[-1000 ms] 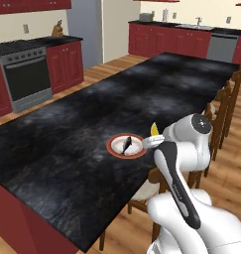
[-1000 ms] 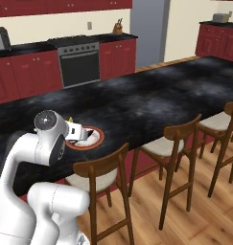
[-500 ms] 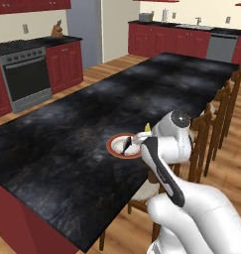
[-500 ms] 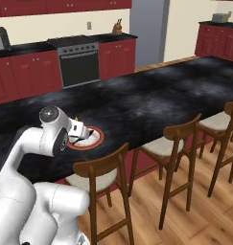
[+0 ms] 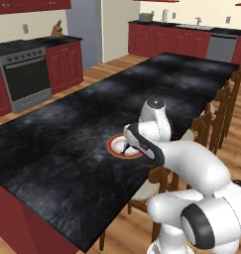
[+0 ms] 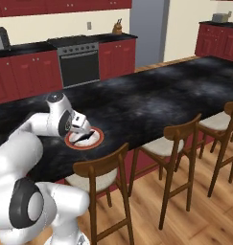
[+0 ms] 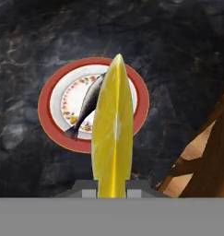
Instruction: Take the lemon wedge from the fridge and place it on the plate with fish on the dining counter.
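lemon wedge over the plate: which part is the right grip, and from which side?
As it is held now: the gripper is shut on the lemon wedge at its blunt near end, jaws across the thin flat sides, approaching across its length. The wedge is long, narrow and pointed, so the tip stays free over the plate beside the fish.

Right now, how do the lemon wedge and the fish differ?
The lemon wedge is bright yellow; the fish is dark grey. The lemon wedge is held in the shut jaws above the counter; the fish lies on the plate. Both are slender with pointed ends.
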Motion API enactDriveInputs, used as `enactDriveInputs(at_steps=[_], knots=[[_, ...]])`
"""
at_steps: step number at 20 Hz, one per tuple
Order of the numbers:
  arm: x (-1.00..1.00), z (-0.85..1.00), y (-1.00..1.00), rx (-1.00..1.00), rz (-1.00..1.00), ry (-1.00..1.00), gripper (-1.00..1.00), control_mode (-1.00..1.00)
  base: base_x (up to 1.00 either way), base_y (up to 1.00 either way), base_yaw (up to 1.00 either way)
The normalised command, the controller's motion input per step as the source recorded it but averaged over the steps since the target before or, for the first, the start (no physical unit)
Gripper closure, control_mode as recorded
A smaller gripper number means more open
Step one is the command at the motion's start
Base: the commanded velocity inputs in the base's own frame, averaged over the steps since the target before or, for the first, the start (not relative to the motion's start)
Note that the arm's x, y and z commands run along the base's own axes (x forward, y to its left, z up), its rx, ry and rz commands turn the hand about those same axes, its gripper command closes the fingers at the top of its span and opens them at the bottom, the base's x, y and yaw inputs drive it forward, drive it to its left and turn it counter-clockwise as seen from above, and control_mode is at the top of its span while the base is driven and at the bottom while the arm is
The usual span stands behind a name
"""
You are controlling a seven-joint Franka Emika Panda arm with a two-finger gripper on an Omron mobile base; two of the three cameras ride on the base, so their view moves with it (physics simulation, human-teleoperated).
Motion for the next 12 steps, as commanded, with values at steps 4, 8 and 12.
enactDriveInputs(at_steps=[4, 8, 12], knots=[[0.99, -0.48, 0.0, 0.01, -0.12, 0.05, 1.0, -1.0, 0.0, 0.0, 0.0], [0.67, -0.26, 0.0, 0.01, -0.03, 0.0, 1.0, -1.0, 0.0, 0.0, 0.0], [0.61, -0.29, 0.0, 0.01, -0.13, 0.03, 1.0, -1.0, 0.0, 0.0, 0.0]])
